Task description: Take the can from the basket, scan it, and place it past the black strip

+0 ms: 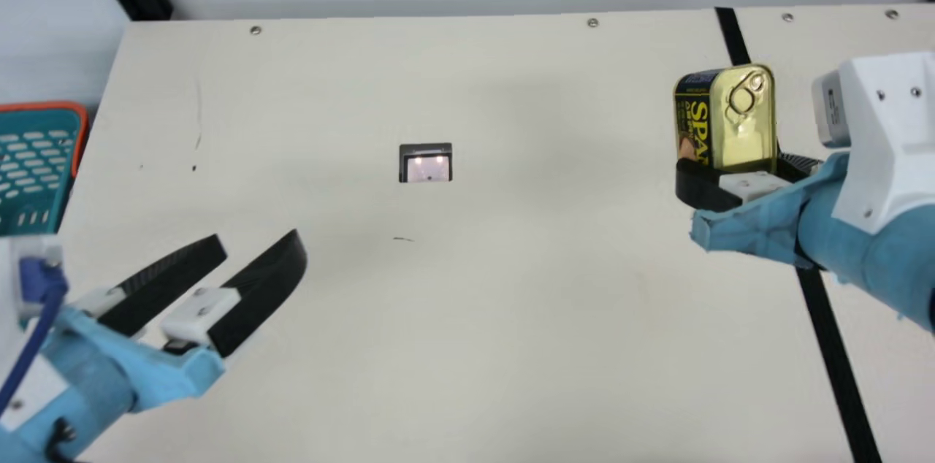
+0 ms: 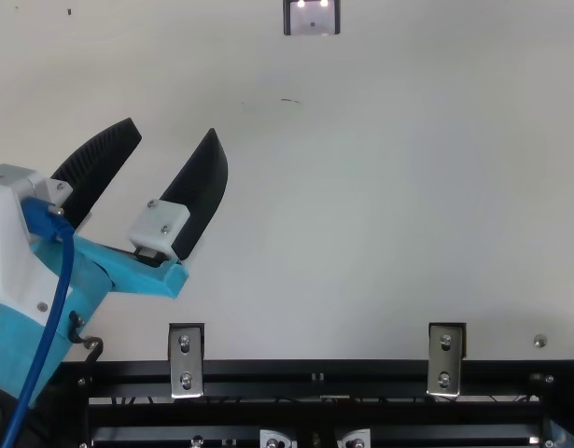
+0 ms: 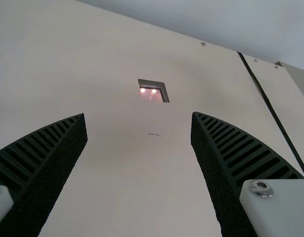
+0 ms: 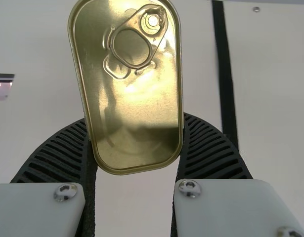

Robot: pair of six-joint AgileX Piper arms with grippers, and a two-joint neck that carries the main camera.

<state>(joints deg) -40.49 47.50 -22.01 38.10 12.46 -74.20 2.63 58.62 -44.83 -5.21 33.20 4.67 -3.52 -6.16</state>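
Over the right side of the table, near the black strip, the can clasped by the right gripper, the left gripper with jaws widely apart, nothing between

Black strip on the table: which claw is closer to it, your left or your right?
Right. My right claw holds the can by the black strip; my left claw is far off, beyond the scanner.
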